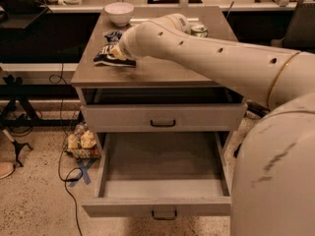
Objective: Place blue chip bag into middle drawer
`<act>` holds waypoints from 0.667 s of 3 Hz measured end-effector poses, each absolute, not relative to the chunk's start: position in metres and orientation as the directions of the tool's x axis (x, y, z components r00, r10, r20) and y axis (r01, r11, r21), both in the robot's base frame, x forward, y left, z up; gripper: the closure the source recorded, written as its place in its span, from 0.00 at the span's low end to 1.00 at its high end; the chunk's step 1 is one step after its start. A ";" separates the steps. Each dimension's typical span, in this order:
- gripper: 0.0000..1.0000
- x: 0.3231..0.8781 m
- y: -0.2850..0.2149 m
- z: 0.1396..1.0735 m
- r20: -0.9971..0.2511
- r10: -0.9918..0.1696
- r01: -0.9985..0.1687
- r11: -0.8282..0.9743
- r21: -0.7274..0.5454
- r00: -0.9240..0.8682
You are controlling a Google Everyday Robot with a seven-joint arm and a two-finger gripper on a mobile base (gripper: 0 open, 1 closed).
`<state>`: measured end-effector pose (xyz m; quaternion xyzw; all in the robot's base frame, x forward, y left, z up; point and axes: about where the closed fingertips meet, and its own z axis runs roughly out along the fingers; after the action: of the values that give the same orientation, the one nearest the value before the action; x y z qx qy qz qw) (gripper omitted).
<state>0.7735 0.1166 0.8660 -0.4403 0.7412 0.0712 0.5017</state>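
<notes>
Currently the blue chip bag (105,59) lies crumpled on the cabinet top (162,75), toward its left-front corner, not yet in any drawer; the gripper (119,52) is right against the bag's right side, at the tip of the arm (211,53) that reaches in from the right; can't tell if it's wide, narrow or already holding foil, since the wrist covers that. Well below, the middle drawer (157,206) is pulled out toward the camera, grey floor showing; the upper drawer (123,118) above it is pushed in, so nothing overhangs the drop zone.

Step in hand, imo: securing the bag. To do it well: bite across a thick fold, not the thin whitish edge, as foil is slippery & crushes easily; lift straight up before swinging, so the bag doesn't drag off the front lip; carry it out past the upper drawer's front, then lower over the drawer's centre, away from the side walls, & let go low so it doesn't bounce out.

Counts: 1 blue chip bag; 1 white bowl (119,13) at back-left of the top; 1 green can (199,31) at the back, just behind the arm; 2 drawers w/ 1 dark handle each; 1 arm, 1 gripper; on the ground left of the cabinet a small heap of packets (81,142), number unclear.
</notes>
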 end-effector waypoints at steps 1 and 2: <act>0.86 0.780 0.111 0.867 -0.828 -0.550 -0.728 0.612 -0.309 -0.111; 1.00 0.782 0.108 0.869 -0.849 -0.520 -0.755 0.593 -0.281 -0.093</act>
<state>0.7824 0.1077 0.8685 -0.4365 0.7303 0.1145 0.5129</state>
